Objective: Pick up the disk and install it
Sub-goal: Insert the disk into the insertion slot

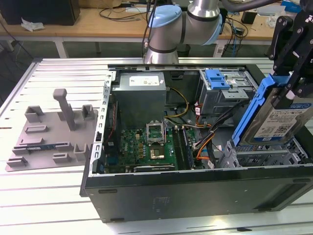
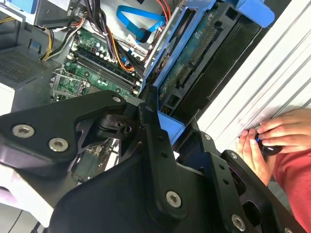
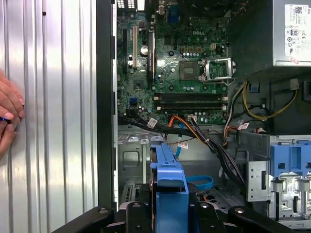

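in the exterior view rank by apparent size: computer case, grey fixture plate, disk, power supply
computer case
grey fixture plate
disk, lifted, maybe nearer the camera, so unsure over the next
power supply

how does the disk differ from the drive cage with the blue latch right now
The disk is raised and tilted, clamped in the gripper; the drive cage sits level inside the computer case. The disk is a flat slab with a white-and-blue label; the drive cage is a boxy, open grey metal frame. Both carry blue plastic parts.
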